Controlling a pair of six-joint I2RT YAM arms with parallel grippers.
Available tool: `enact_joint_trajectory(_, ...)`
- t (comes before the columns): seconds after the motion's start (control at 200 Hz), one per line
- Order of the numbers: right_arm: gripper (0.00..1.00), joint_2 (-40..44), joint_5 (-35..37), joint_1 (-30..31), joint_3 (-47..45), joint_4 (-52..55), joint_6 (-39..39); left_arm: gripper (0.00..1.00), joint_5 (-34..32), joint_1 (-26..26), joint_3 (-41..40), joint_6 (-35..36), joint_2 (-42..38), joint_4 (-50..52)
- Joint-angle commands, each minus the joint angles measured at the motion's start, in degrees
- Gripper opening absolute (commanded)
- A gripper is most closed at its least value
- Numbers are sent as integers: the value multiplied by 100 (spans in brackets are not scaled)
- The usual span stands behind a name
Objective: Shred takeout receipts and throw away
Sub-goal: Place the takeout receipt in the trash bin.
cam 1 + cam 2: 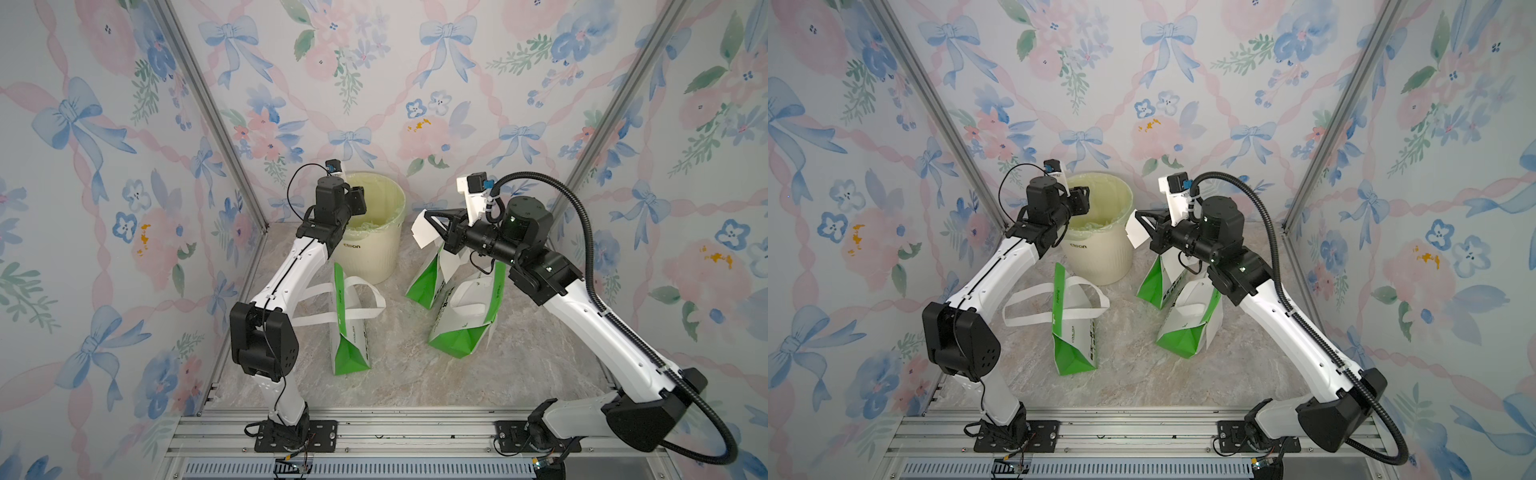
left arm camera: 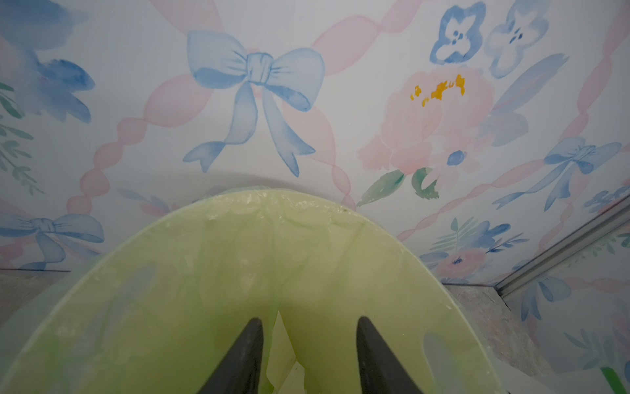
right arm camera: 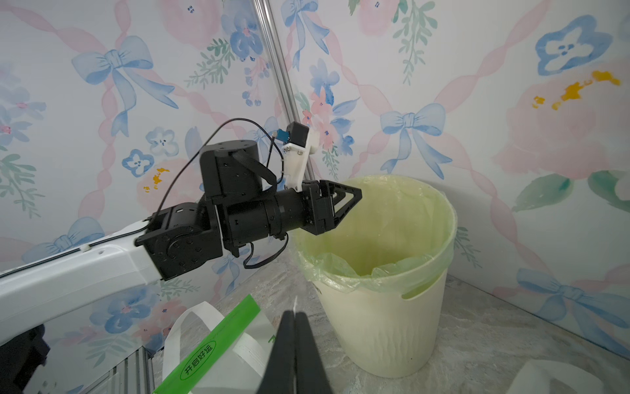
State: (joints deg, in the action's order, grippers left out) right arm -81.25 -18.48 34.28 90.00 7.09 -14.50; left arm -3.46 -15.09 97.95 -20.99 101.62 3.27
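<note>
Your left tool [image 2: 308, 322] has its fingers apart. In the left wrist view a clear gap shows between the two dark fingers [image 2: 245, 354], low in the middle of the frame. In that gap, close to the left-hand finger, is a pale paper scrap [image 2: 281, 348] with a pointed top, set against the green liner of the bin [image 2: 341, 256]. You cannot tell from this view whether the scrap touches a finger. In both top views the left tool [image 1: 359, 199] hangs over the bin's open mouth, just above centre of the frame.

Your right tool [image 1: 428, 214] is clamped on a receipt slip [image 1: 420, 235]. In both top views the white slip hangs from the closed tip just right of the bin [image 1: 365, 257], clear of the worktop [image 1: 415, 374] and above the upper of the two bags on that side [image 1: 424, 282]. In the right wrist view the fingers [image 3: 284, 341] are pressed together at bottom centre, with only a thin white edge of the slip [image 3: 296, 303] showing past them. The bin [image 3: 375, 324] stands right of centre, and the left tool [image 3: 358, 194] reaches over its rim from the left.

Three green-and-white bags are on the worktop. One [image 1: 349, 332] is at lower centre with its white loops spread flat. Two more, including one [image 1: 461, 328] under the right arm, are right of centre.
</note>
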Motion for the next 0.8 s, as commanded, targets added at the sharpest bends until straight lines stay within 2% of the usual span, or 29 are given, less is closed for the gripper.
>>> enact_joint_trajectory(0.0, 0, -517, 200, 56, 381, -271, -187, 49, 8, -13, 180, 64, -333, -54)
enact_joint_trajectory(0.115, 0, -1259, 496, 130, 817, -705, -291, 50, 28, -16, 96, -83, -804, -63)
enact_joint_trajectory(0.285, 0, -2416, 888, 158, 1681, -1155, -533, 51, 21, -7, -584, -211, -1805, -63)
enact_joint_trajectory(0.445, 0, -3301, 1138, 205, 2581, -1018, -463, 51, 254, -12, -1556, -456, -2829, -62)
enact_joint_trajectory(0.57, 1, -3962, 1407, 349, 3484, -288, 147, 51, 570, -23, -2287, -561, -3572, -61)
enact_joint_trajectory(0.615, 5, -4153, 1507, 376, 3738, -6, 285, 51, 626, -24, -2491, -579, -3817, -54)
enact_joint_trajectory(0.69, 27, -4316, 1710, 386, 3952, 285, 402, 51, 696, -17, -2815, -607, -4150, -56)
enact_joint_trajectory(0.795, 45, -4309, 1913, 410, 4105, 622, 548, 51, 816, -11, -3134, -557, -4467, -54)
